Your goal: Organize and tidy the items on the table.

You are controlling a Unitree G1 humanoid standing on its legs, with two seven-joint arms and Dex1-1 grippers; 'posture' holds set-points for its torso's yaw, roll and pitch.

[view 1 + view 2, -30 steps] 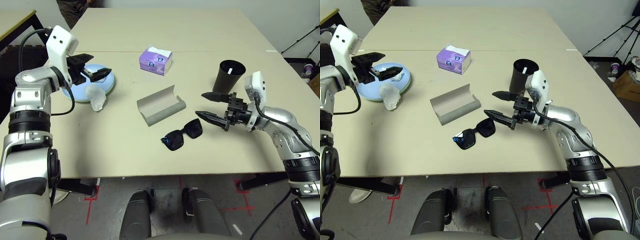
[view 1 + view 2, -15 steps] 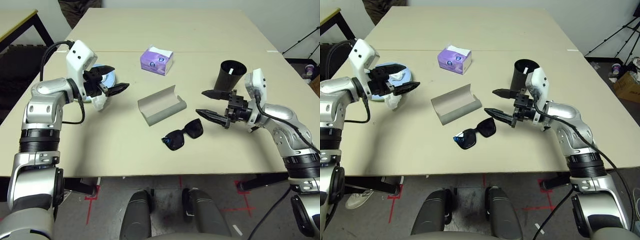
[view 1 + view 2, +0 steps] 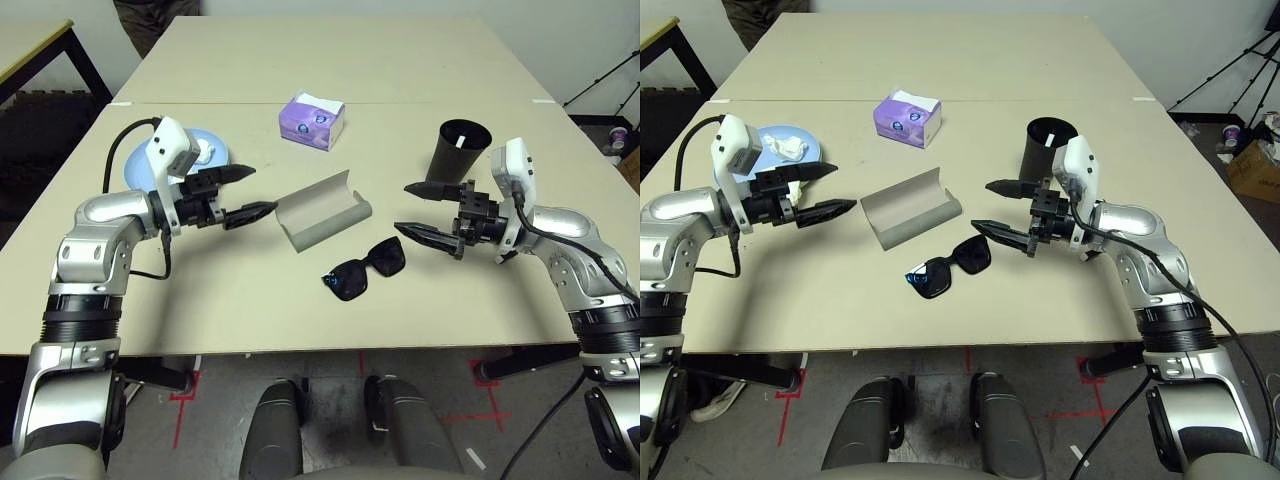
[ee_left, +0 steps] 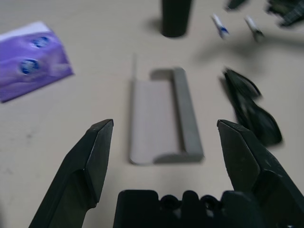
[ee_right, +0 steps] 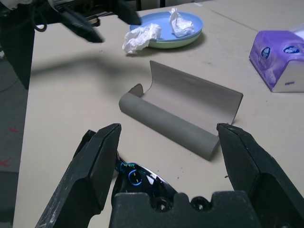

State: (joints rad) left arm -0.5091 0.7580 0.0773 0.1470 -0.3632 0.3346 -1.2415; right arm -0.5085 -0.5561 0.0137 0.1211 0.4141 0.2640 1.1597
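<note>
Since a second ago the left hand (image 3: 248,194) has come away from the light blue plate (image 3: 216,150) at the upper left of the head view and swung down and rightward, so its black fingers now point at the grey glasses case (image 3: 322,210) from just left of it, spread wide and holding nothing. The right hand (image 3: 417,210) has stayed at centre right, fingers also wide apart and empty, aimed leftward with the black sunglasses (image 3: 366,270) lying just below and left of its lower finger. The case lies open in the middle of the pale beige bench (image 3: 400,60). The black cup (image 3: 462,148) stands upright behind the right hand. A purple tissue box (image 3: 312,121) sits above the case. In the right wrist view, one crumpled white tissue wad (image 5: 178,22) lies on the blue plate, which is stacked on a pale green one (image 5: 180,44), and another wad (image 5: 140,38) rests against their rim.
</note>
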